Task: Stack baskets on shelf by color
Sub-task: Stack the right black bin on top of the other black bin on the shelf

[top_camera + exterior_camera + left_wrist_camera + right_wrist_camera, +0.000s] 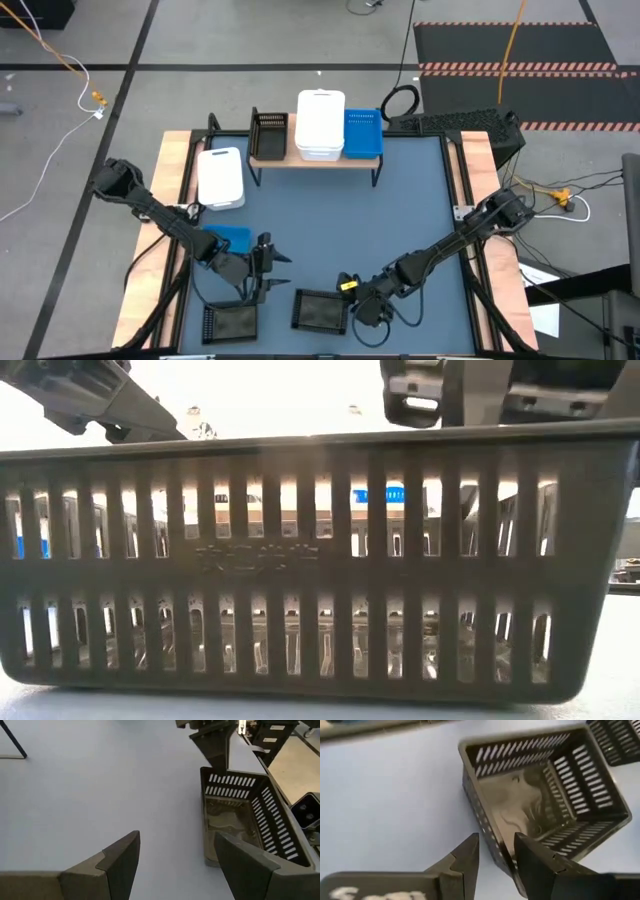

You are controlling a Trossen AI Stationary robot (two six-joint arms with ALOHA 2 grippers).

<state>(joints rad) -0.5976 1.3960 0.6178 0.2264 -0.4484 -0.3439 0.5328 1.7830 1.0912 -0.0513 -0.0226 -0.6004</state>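
The bench point(400, 200), covered by a large dark blue-grey mat, is seen from above with both dark arms reaching in from its left and right sides. At its far edge stands the low light-wood plank shelf point(310, 160) on thin black legs. On the shelf a black perforated plastic basket point(269, 135) is placed at the left end, a white plastic basket stack point(320, 123) in the middle and a bright blue plastic basket point(363, 132) at the right end, the three set side by side. Another white plastic basket point(221, 177) is seen on the mat just left of the shelf, and a second bright blue basket point(228, 237) lies nearer the front, partly hidden by the left arm. Two further black slotted baskets sit at the front edge: one at the left point(230, 323) and one nearer the middle point(320, 310), the latter filling the low view.

The right gripper point(496, 851) is part open astride the rim of the middle front black basket, one finger inside the wall and one outside, with the wall not yet grasped. The left gripper point(270, 268) is held released, its fingers point(122, 862) spread wide above bare mat, between the two front black baskets and touching neither.
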